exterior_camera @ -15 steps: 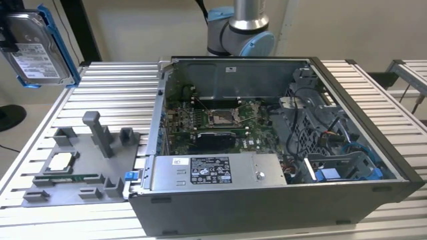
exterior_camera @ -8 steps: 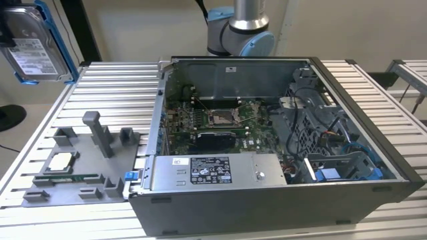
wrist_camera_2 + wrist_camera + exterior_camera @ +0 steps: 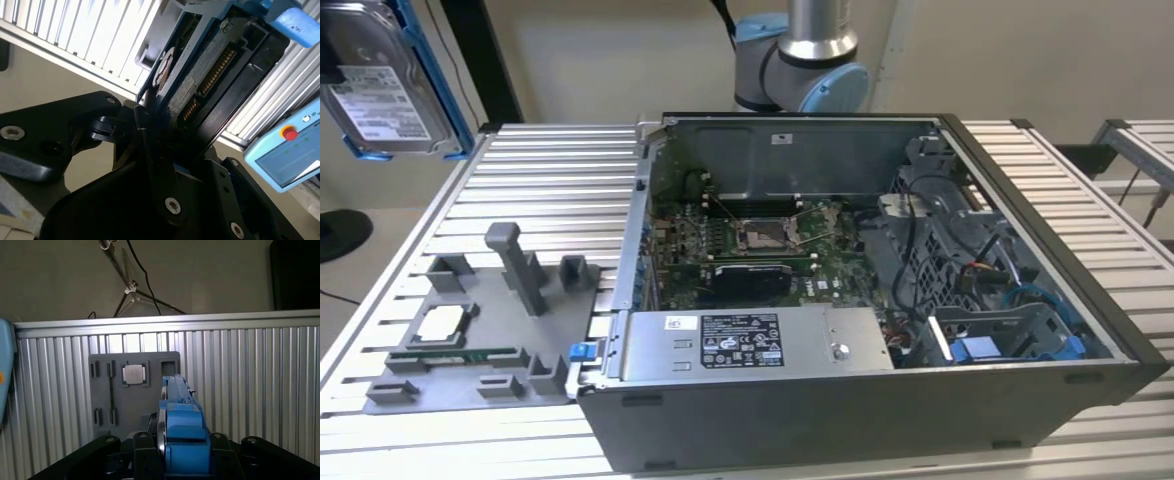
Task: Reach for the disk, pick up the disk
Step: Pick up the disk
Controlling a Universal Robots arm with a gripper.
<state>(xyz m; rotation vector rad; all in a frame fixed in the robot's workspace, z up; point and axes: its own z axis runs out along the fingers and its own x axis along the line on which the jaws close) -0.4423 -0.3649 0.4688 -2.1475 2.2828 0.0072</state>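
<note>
The disk [image 3: 387,90], a silver-grey drive with a white label in a bright blue bracket, hangs high in the air at the exterior view's far left, above the table's edge. In the first wrist view the disk [image 3: 177,390] shows edge-on, with its blue bracket rising from between the black fingers of my gripper [image 3: 182,450], which is shut on it. The second wrist view shows the disk's [image 3: 200,75] circuit-board underside and connector pins, clamped between dark fingers [image 3: 150,130].
An open computer case [image 3: 1121,340] fills the right half of the slatted aluminium table [image 3: 547,190]. A grey fixture plate [image 3: 480,385] at the left holds a small square chip [image 3: 440,322]. The arm's base [image 3: 801,60] stands behind the case. A blue-grey pendant [image 3: 285,155] lies nearby.
</note>
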